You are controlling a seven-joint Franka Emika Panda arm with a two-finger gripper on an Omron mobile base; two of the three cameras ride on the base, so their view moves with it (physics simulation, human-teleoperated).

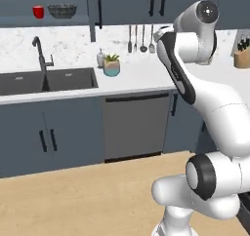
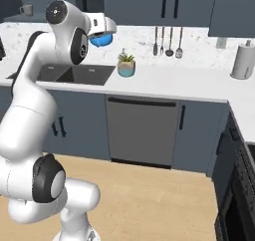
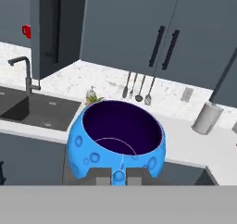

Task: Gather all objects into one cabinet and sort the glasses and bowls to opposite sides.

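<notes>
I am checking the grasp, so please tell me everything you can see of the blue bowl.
The blue bowl is small, round and glossy, bright blue with shallow round dimples on its outer wall and a dark purple-black inside that looks empty. It sits upright in the gripper, whose fingers clamp a narrow part of its near side, below the rim. It is held in the air, touching nothing else, in front of the counter and sink. In the right base view it shows as a blue shape under the white hand, above the sink.

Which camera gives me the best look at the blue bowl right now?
The hand view: the blue bowl sits large and close above the gripper, dark inside facing the camera. The right base view shows it small, tucked under the hand.
</notes>
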